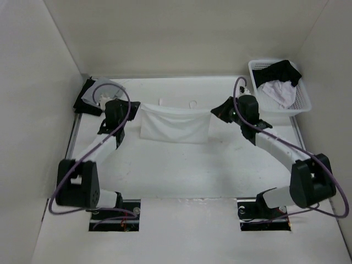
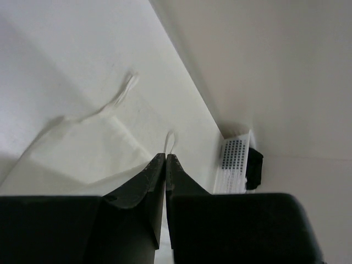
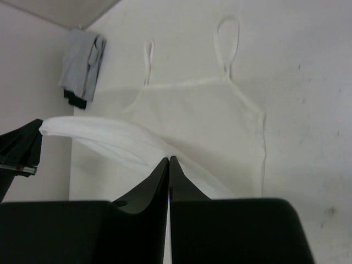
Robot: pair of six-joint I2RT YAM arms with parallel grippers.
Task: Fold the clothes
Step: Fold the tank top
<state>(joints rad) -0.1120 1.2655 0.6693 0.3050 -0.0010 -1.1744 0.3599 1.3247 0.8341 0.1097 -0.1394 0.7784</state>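
The clothes (image 1: 175, 125), a white thin-strapped top, lie at the back middle of the table. Their near edge is lifted and stretched between my two grippers. My left gripper (image 1: 136, 106) is shut on the left corner of that edge, and my right gripper (image 1: 213, 112) is shut on the right corner. In the right wrist view the raised white band (image 3: 110, 137) runs from my shut right gripper (image 3: 169, 158) to the left gripper's dark fingers (image 3: 19, 149), above the flat body and its two straps (image 3: 228, 33). The left wrist view shows my left gripper (image 2: 165, 155) pressed together over the fabric (image 2: 82, 151).
A white basket (image 1: 300, 96) at the back right holds a black garment (image 1: 280, 71) and white cloth. A grey folded cloth with a black piece (image 1: 93, 94) lies at the back left. White walls enclose the table on three sides.
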